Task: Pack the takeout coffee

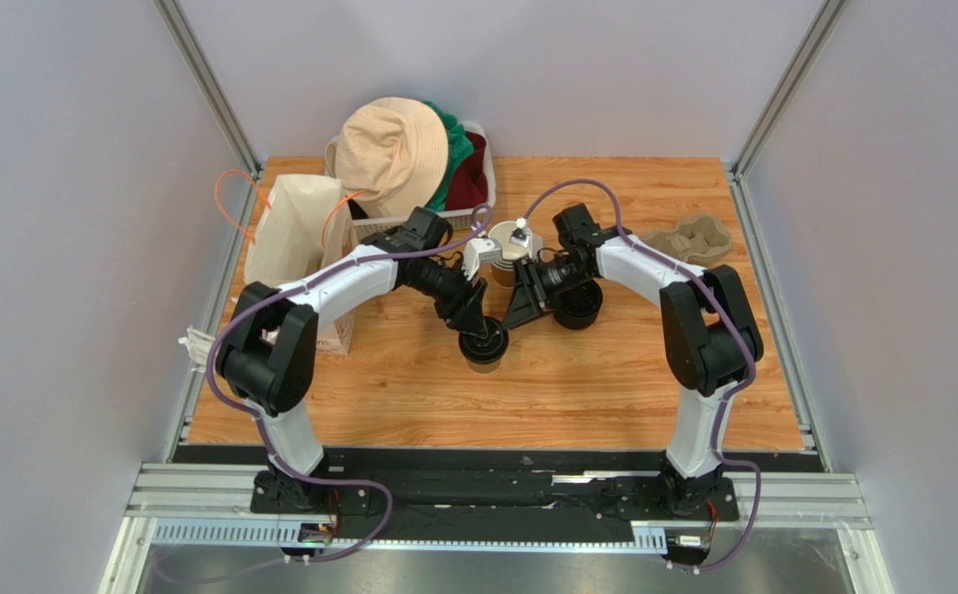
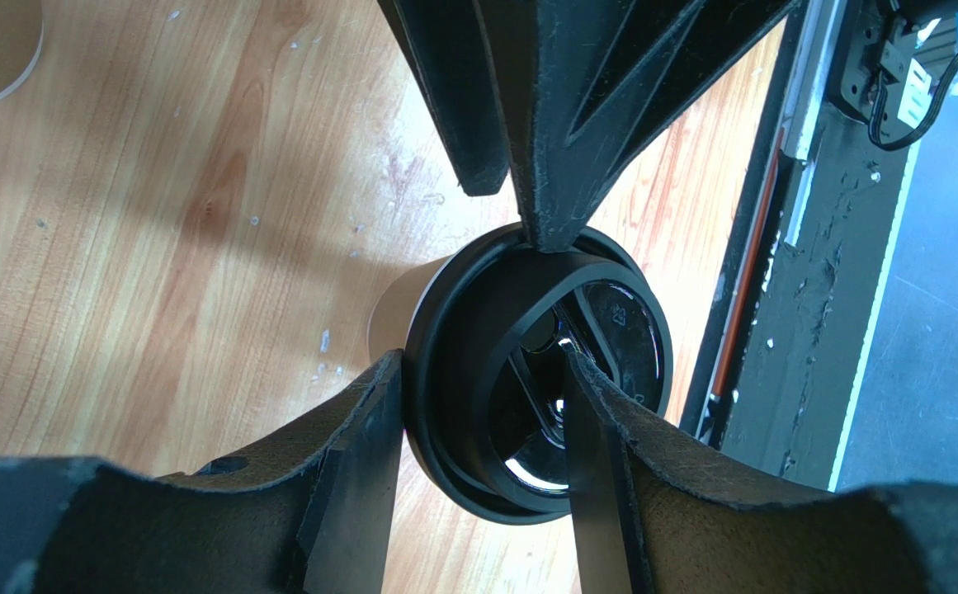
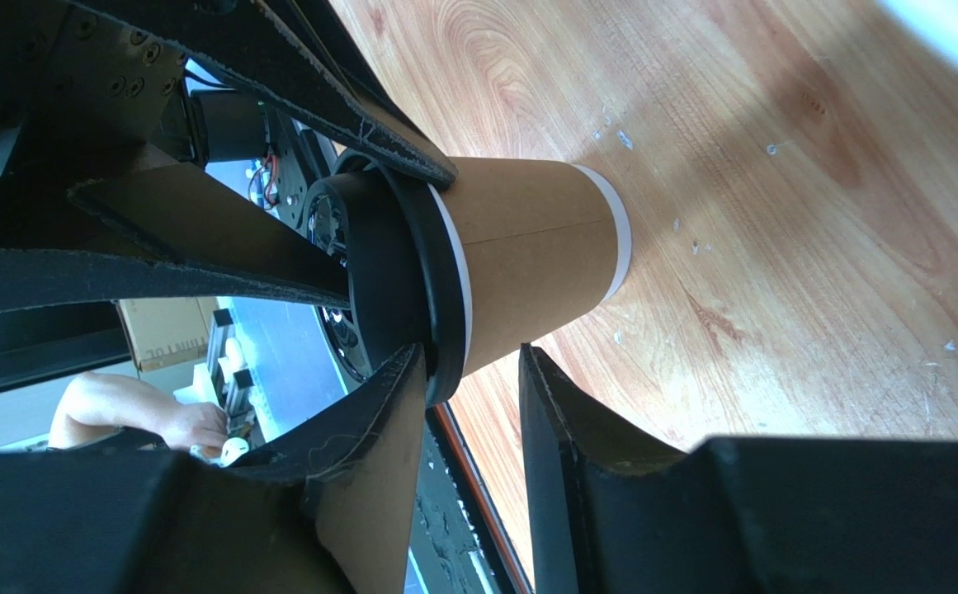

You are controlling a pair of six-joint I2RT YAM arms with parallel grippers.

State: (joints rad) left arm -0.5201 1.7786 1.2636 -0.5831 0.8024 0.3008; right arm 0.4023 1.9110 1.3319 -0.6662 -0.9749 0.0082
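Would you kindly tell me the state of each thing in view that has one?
Kraft-brown paper cup: upright, lidded.
Round black plastic lid: seated on the cup.
Left fingers: clamped on the lid.
Right fingers: apart, alongside the cup and lid rim.
White paper bag: standing upright.

- One kraft-brown paper cup with round black plastic lid [image 3: 533,266] is counted.
- One beige fabric hat [image 1: 391,149] is counted.
- One white paper bag [image 1: 285,229] is counted.
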